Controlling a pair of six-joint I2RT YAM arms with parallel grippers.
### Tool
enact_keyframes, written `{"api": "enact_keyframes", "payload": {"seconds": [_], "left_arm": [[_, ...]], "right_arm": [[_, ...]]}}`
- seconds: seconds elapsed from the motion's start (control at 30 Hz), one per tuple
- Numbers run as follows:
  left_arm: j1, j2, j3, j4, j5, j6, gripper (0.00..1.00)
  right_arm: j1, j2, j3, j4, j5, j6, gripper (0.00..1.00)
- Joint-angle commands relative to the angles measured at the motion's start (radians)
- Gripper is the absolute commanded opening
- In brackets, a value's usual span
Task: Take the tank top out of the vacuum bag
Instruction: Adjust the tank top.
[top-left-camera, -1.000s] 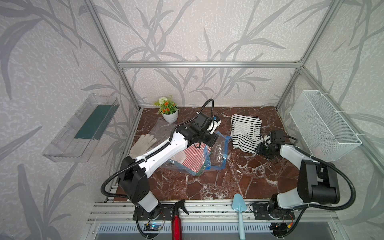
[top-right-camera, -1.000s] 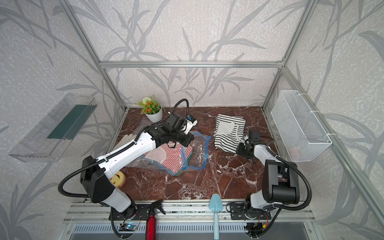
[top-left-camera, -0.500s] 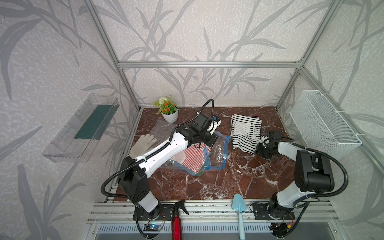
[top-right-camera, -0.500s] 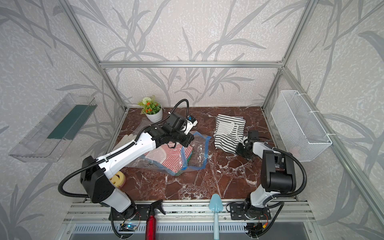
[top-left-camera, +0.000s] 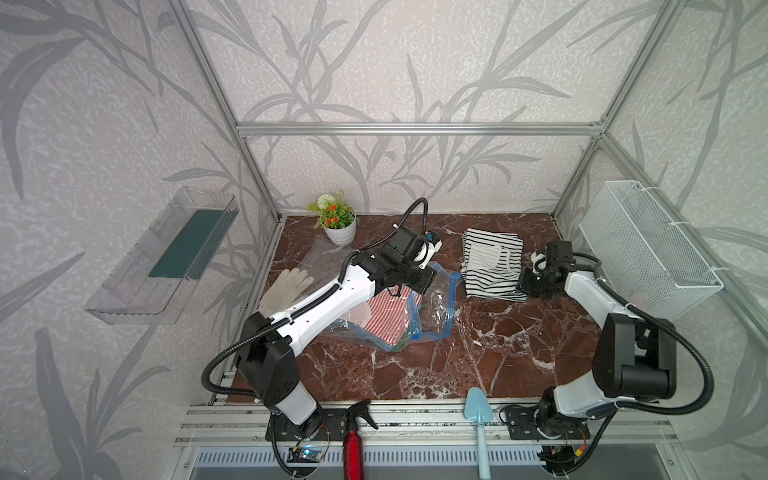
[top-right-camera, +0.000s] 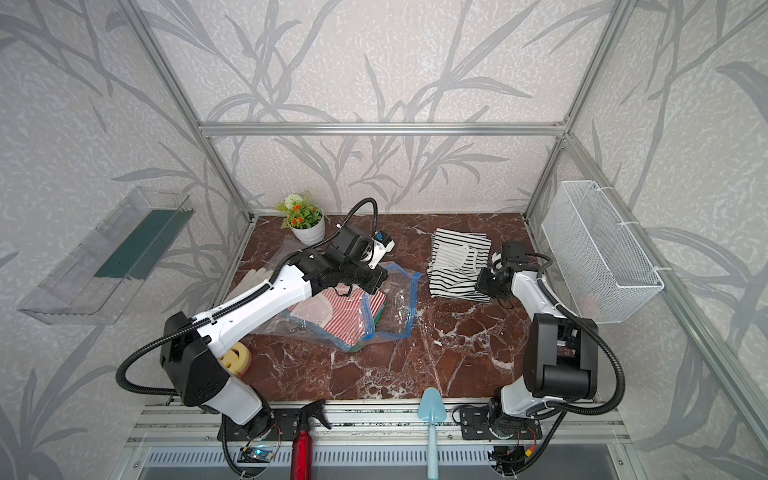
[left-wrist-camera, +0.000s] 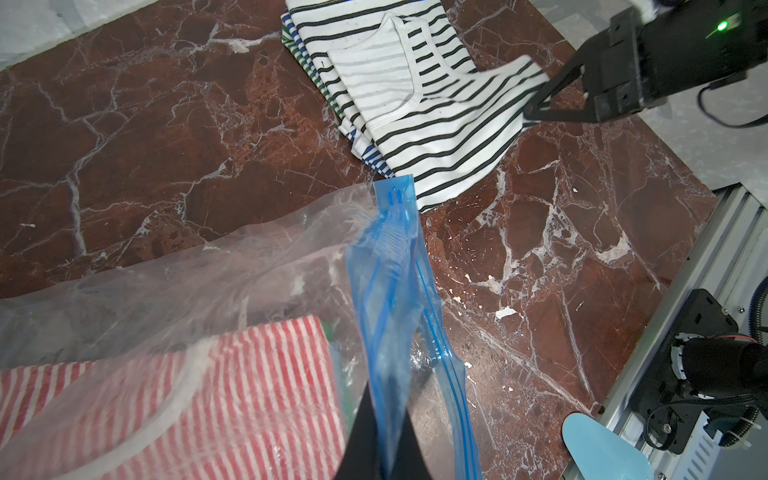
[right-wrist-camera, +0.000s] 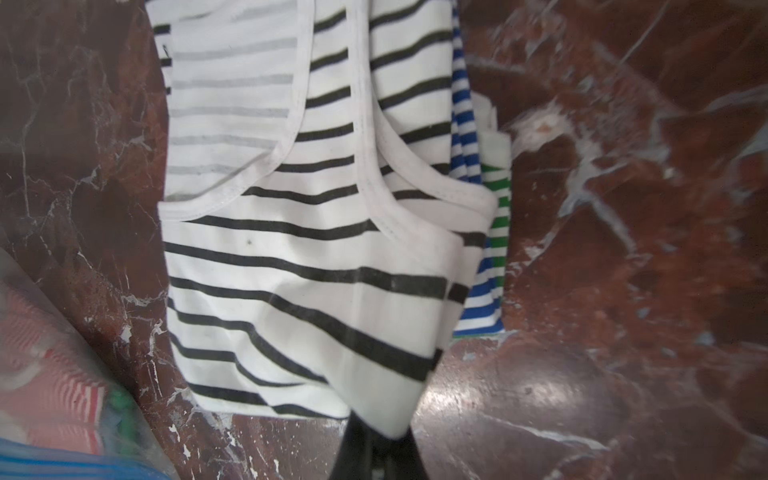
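Mid-table, left of centre: vacuum bag (top-left-camera: 440, 299) lies crumpled on the marble top (top-left-camera: 519, 345), mouth toward the right arm. Red-striped garment (top-left-camera: 384, 316) sits inside it, a green edge showing beneath. My left gripper (left-wrist-camera: 386, 415) is clamped on the bag's blue zip strip (left-wrist-camera: 386, 291), that edge lifted off the table. Black-striped tank top (top-left-camera: 490, 266) lies outside the bag, just beside its mouth, stacked on a blue-striped piece (right-wrist-camera: 463, 124) and a green-striped piece (right-wrist-camera: 498, 216). My right gripper (right-wrist-camera: 376, 432) is closed, pinching a corner of the tank top. Further out: potted plant (top-left-camera: 338, 222) at the back, glove (top-left-camera: 286, 286) at the left edge, wire basket (top-left-camera: 648, 249) on the right wall.
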Motion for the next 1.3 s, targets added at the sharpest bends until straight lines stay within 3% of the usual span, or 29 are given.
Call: {"api": "enact_keyframes", "payload": {"seconds": [0.0, 0.17, 0.2, 0.3, 0.37, 0.53, 0.67, 0.8, 1.1, 1.23, 1.27], "left_arm": [[-0.007, -0.033, 0.025, -0.014, -0.008, 0.021, 0.0], [-0.01, -0.039, 0.024, -0.014, 0.002, 0.018, 0.0], [-0.011, -0.039, 0.022, -0.013, -0.005, 0.021, 0.0], [-0.011, -0.037, 0.024, -0.014, 0.0, 0.021, 0.0], [-0.013, -0.034, 0.023, -0.013, -0.001, 0.021, 0.0], [-0.012, -0.013, 0.035, -0.021, 0.01, 0.017, 0.0], [-0.012, -0.006, 0.032, -0.026, -0.017, 0.026, 0.0], [-0.013, -0.01, 0.032, -0.024, -0.015, 0.028, 0.0], [-0.013, -0.01, 0.031, -0.025, -0.025, 0.032, 0.0], [-0.013, -0.014, 0.031, -0.024, -0.011, 0.026, 0.0], [-0.013, -0.013, 0.03, -0.024, -0.016, 0.028, 0.0]], "right_arm": [[0.0, -0.036, 0.055, -0.164, 0.123, -0.053, 0.0], [0.001, 0.001, 0.065, -0.205, 0.204, -0.086, 0.0], [0.0, 0.013, 0.062, -0.206, 0.197, -0.091, 0.09], [0.01, 0.034, 0.05, -0.199, 0.176, -0.094, 0.62], [0.047, 0.035, 0.052, -0.202, 0.231, -0.087, 0.68], [0.195, 0.028, 0.067, -0.125, 0.227, -0.07, 0.65], [0.318, 0.133, 0.131, -0.099, 0.182, -0.066, 0.51], [0.401, 0.251, 0.148, -0.069, 0.198, -0.047, 0.48], [0.441, 0.328, 0.171, -0.086, 0.282, -0.025, 0.46], [0.441, 0.328, 0.166, -0.081, 0.29, -0.033, 0.36], [0.441, 0.331, 0.167, -0.084, 0.29, -0.033, 0.29]]}}
